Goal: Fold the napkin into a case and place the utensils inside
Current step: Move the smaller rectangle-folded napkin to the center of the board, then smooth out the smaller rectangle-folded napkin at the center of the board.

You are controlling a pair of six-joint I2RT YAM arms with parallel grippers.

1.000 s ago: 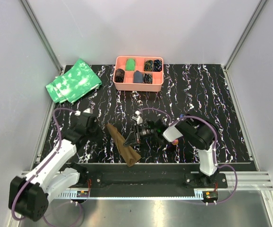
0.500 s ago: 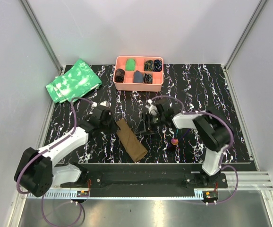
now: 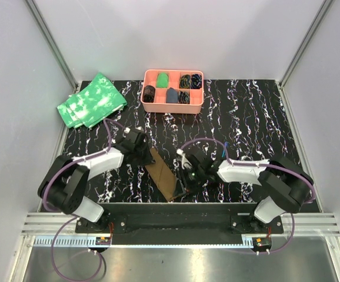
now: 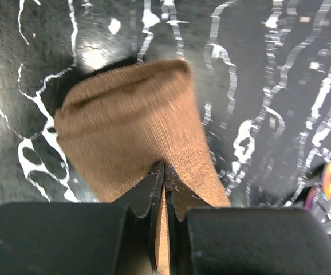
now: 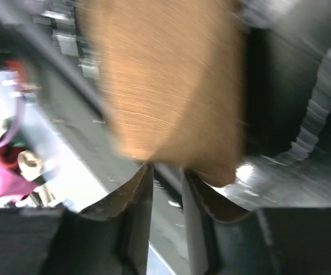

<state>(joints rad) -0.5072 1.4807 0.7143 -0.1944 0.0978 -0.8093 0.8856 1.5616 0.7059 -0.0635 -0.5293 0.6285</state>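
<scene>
The napkin (image 3: pixel 163 174) lies as a narrow, flat brown strip, the case, slanting from mid-table toward the near edge. My left gripper (image 3: pixel 145 154) is at its far end. In the left wrist view the left gripper (image 4: pixel 164 167) is shut and empty, its tips pressing on top of the napkin (image 4: pixel 131 114). My right gripper (image 3: pixel 185 187) is at the strip's near end. In the right wrist view the right gripper (image 5: pixel 165 171) has a narrow gap, and the napkin (image 5: pixel 165 80) lies blurred just past its tips. The utensils (image 4: pixel 329 180) show at the right edge of the left wrist view, with blue and orange parts. My right arm hides most of them from above.
A pink compartment tray (image 3: pixel 173 106) holding small items stands at the back centre. Green mottled cloths (image 3: pixel 92 100) lie at the back left. The black rail (image 3: pixel 176 220) of the arm bases runs just beyond the strip's near end.
The left gripper moved right onto the strip's far end. The right gripper swung from beside the strip's middle down to its near end, and its arm now covers most of the utensils.
</scene>
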